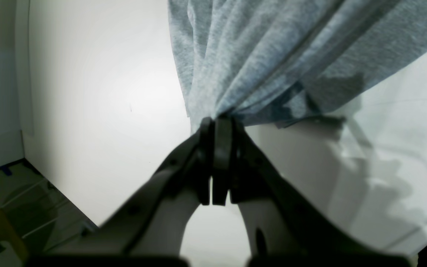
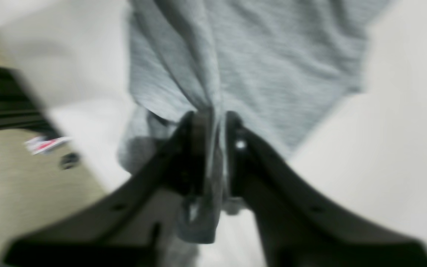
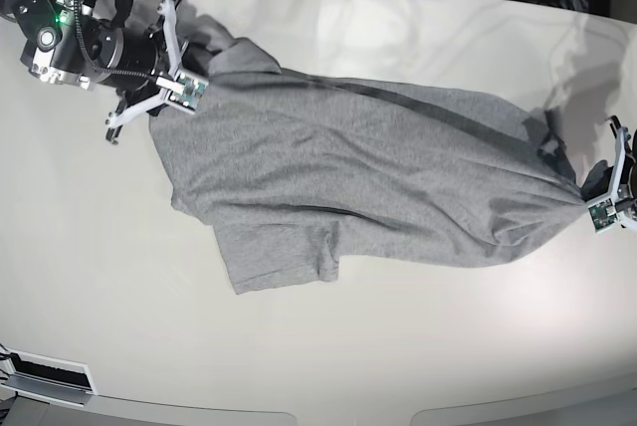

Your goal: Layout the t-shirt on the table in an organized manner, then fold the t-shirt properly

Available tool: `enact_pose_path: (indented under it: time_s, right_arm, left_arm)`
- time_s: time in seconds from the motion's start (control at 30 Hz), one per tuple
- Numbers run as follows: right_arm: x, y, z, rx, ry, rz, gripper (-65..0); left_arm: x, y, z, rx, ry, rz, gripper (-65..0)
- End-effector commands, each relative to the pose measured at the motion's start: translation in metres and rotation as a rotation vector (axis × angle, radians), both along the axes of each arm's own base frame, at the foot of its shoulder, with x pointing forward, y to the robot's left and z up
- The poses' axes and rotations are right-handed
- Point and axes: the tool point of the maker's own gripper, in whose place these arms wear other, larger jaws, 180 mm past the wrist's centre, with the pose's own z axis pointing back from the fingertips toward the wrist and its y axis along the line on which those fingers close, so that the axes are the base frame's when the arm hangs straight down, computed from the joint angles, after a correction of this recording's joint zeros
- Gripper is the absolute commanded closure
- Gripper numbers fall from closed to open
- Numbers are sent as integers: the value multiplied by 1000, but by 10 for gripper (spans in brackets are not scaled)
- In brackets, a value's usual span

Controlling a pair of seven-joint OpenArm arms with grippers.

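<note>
T-shirt [image 3: 368, 187] stretched flat across table [image 3: 398, 346]; left gripper [image 1: 217, 124] clenched on one end, right gripper [image 2: 213, 118] part-spread around cloth at opposite end.

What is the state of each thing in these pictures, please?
t-shirt: stretched sideways across the table between both arms, wrinkled, not yet folded.
left gripper: fingers shut on a bunched edge of the t-shirt.
right gripper: fingers slightly parted, cloth lying between them.
table: glossy white, carrying the t-shirt.
</note>
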Motion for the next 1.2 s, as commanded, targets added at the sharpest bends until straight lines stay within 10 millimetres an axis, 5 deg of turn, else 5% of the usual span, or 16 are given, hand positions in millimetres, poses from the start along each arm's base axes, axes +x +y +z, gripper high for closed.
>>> enact_pose_path:
  time_s: [0.0,0.37,0.57,0.77,1.07,1.17]
  right_arm:
    - [6,3,8,25,-26,0,-183]
    - [-5,30,-20,106,72,-37,-185]
    - [-31,39,-24,127,191,65,-190]
    - [-40,59,-11,274,254,62,-332]
    - [-47,50,-23,209,216,62,-325]
    - [-41,44,-26,180,193,20,-228]
  left_arm:
    - [10,7,18,8,-44,8,0]
    - [10,7,18,7,-44,8,0]
    - [10,6,18,6,-44,8,0]
    - [9,4,18,-16,-40,13,0]
    - [9,1,18,-33,-38,17,0]
    - [9,1,18,-32,-38,17,0]
